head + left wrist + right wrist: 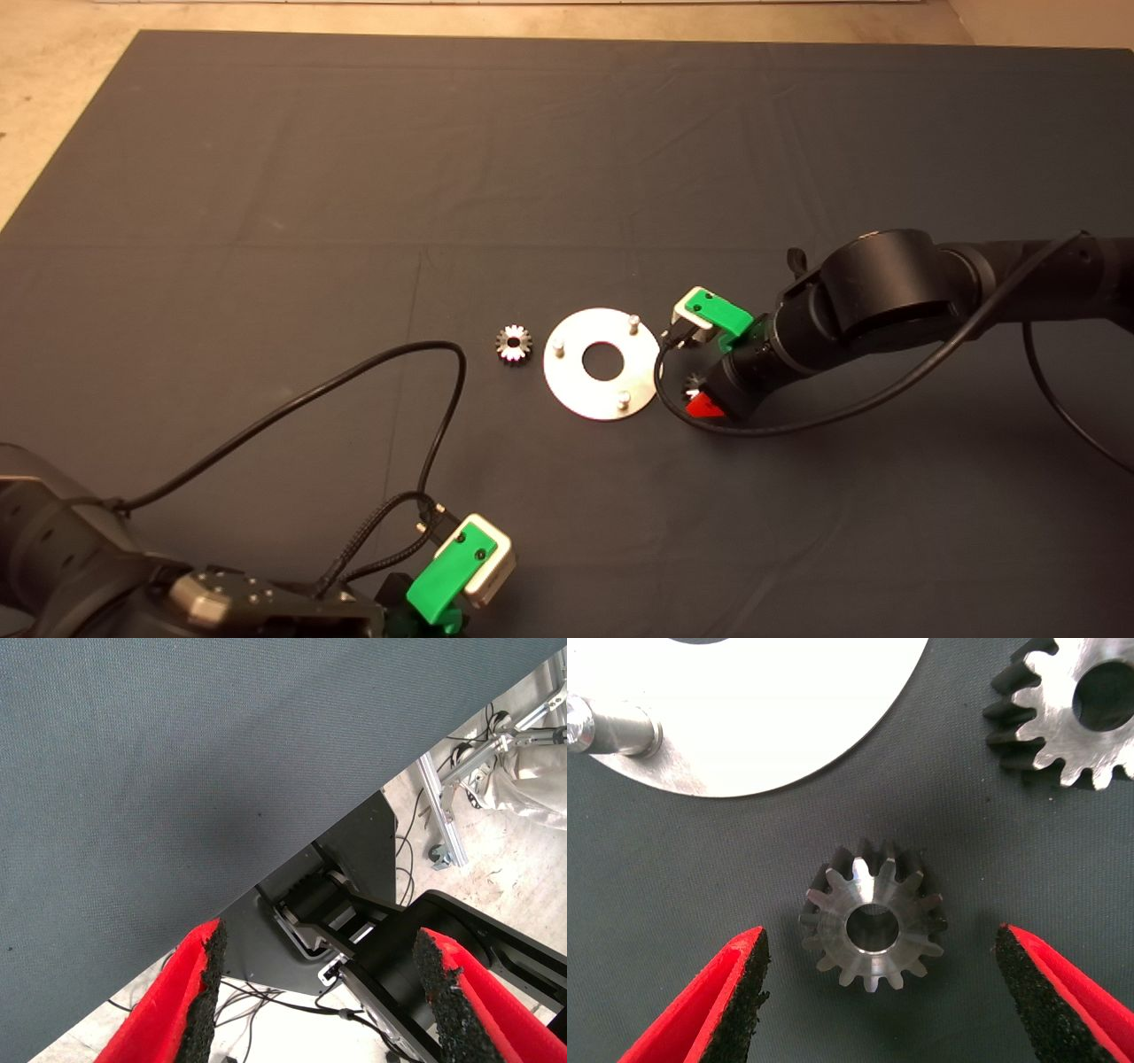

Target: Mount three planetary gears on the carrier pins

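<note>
I see my right end effector spread wide, released, its fingers flanking one gear flat on the mat without touching it, just right of the disc. A second gear is cut off. My left end effector waits open, near left.

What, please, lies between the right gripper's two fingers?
In the right wrist view, one gear lies flat on the mat between the open right gripper's fingers, touching neither.
</note>
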Motion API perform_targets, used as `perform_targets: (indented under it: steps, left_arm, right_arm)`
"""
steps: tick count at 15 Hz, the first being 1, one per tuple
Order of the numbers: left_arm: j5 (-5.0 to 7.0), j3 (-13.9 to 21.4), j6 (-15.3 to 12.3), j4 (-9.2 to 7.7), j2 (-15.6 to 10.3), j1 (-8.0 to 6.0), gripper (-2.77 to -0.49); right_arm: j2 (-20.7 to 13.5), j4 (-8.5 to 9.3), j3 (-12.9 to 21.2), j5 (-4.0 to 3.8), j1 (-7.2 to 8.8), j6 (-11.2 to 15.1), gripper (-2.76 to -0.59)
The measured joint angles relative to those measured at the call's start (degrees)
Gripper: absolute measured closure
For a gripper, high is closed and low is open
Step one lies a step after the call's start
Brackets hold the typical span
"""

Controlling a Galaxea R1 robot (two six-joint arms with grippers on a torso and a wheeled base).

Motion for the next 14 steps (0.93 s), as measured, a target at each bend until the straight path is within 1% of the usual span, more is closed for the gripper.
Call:
perform_targets:
  steps: [3, 6, 9, 11, 14]
  left_arm:
    - [-0.01, 0.0, 0.01, 0.01, 0.0, 0.0, -1.46]
    - [-0.01, 0.0, 0.01, 0.04, -0.01, 0.0, -1.46]
    - [-0.01, 0.0, 0.01, 0.15, -0.01, 0.0, -1.46]
    - [-0.01, 0.0, 0.01, 0.2, -0.01, 0.0, -1.46]
    - [0.02, 0.0, 0.01, 0.22, -0.17, 0.0, -1.46]
  right_arm:
    - [0.0, -0.14, 0.0, 0.02, -0.21, 0.0, -1.89]
    - [0.0, -0.21, 0.0, -0.02, -1.1, -0.6, -1.89]
    - [0.0, -0.26, 0.23, -0.02, -1.16, -0.62, -1.89]
    - [0.02, -0.33, 0.77, 0.13, -1.16, -0.68, -1.89]
    - [-0.02, -0.39, 1.1, 0.13, -1.16, -0.66, -1.81]
